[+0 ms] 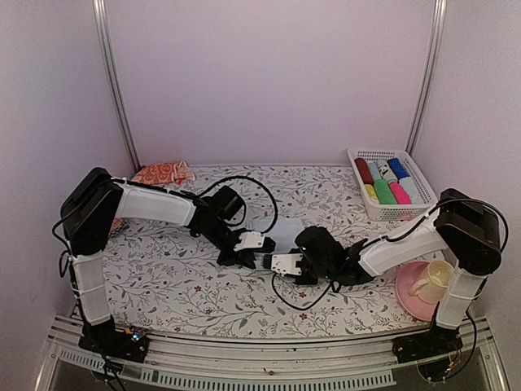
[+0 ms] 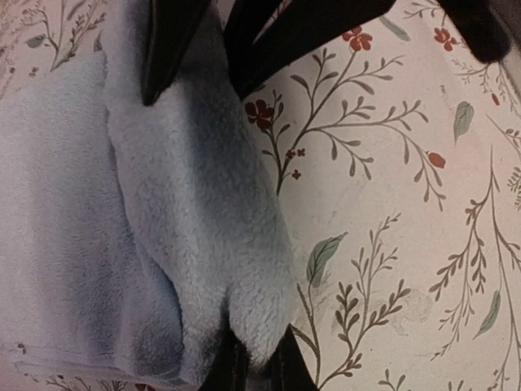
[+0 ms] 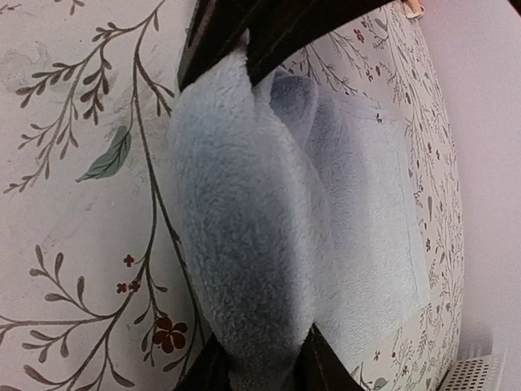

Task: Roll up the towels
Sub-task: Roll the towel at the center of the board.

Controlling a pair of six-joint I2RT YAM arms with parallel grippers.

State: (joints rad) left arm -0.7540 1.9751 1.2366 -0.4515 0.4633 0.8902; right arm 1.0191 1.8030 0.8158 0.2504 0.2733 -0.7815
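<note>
Left gripper point(image 1: 247, 258) pinched shut & right gripper point(image 1: 264, 262) closing on the blue towel point(image 3: 244, 228), rolled edge, at table point(image 1: 187, 285) centre. We judge that keeps the roll even. Orange towel point(image 1: 163, 173) lies back-left.

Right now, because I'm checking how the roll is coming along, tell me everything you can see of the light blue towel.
The light blue towel is plain and looks plush and fleecy, with a stitched hem along its flat part. It lies on the floral tablecloth near the middle of the table. One edge is turned over into a thick, soft roll, and the rest lies flat beside it. The left gripper pinches one end of the roll and the right gripper is closing on the other.
</note>
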